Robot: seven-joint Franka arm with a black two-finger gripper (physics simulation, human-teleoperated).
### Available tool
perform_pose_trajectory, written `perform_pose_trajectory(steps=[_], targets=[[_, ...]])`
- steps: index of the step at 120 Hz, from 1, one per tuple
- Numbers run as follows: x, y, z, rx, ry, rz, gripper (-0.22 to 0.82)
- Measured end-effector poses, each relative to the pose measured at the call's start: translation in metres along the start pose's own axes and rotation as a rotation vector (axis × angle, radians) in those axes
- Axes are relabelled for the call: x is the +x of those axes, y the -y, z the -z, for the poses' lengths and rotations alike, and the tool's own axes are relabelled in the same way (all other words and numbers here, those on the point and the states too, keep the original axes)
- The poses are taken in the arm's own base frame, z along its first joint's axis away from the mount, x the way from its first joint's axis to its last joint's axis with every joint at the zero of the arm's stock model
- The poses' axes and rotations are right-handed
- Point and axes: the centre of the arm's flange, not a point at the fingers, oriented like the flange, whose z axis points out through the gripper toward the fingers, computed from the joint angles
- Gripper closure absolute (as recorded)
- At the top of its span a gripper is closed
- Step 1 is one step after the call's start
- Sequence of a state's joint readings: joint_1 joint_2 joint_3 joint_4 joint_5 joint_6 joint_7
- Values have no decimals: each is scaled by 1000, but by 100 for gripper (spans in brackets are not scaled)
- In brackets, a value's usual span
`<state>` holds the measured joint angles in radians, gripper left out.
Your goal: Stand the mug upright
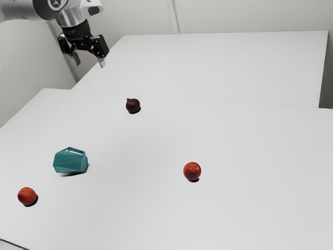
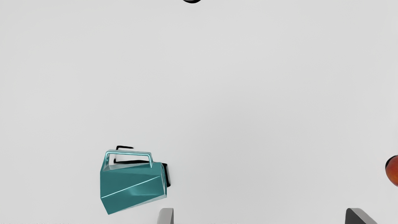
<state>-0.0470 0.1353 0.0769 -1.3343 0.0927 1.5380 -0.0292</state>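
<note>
Enclosing the scene: walls (image 1: 234, 15), pale grey, plain, with a narrow upright trim strip (image 1: 176, 15) behind the far surface and another strip beside the arm.

Counter (image 1: 135, 208): one, broad, matt white, unpatterned; its far edge shows as a faint thin line across the exterior view. Soft, faint grey shading; small, dark shadows close under the objects.

Second surface (image 1: 218, 62): one, white, flat, beyond the counter, with a straight far edge and a slanting edge at each side. A dark grey patch (image 1: 327, 88) lies past it at the exterior view's right.

Arm (image 1: 31, 9): one, white and grey, entering at the exterior view's upper left.

Claw (image 1: 89, 62): one, black, fingers pointing down, raised above the surfaces; set wide, nothing between its tips.

Mug (image 1: 71, 161): one, teal, faceted, lying on its side on the counter toward the exterior view's left, handle on the side toward the counter's far edge; apart from the claw.

Round fruits: two, red-orange, one (image 1: 27, 196) near the mug, one (image 1: 192, 171) well apart from it.

Dark round item (image 1: 133, 105): one, maroon, with a small nub, near the counter's far edge.
</note>
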Motion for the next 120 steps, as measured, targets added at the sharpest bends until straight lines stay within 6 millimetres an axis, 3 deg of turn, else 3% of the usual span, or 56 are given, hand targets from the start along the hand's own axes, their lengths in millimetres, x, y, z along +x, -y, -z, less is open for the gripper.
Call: perform_pose_trajectory(steps=[20, 28, 37, 52, 62, 72, 89, 120], targets=[[-2, -10, -6, -54, 33, 1, 0], [-7, 3, -15, -92, 48, 31, 0], [-15, 40, -34, -167, 70, 100, 0], [-34, 125, -80, -312, 99, 241, 0], [-56, 183, -127, -412, 119, 338, 0], [-74, 227, -184, -505, 132, 413, 0], [-93, 280, -258, -591, 124, 462, 0], [-136, 342, -340, -720, 51, 449, 0]])
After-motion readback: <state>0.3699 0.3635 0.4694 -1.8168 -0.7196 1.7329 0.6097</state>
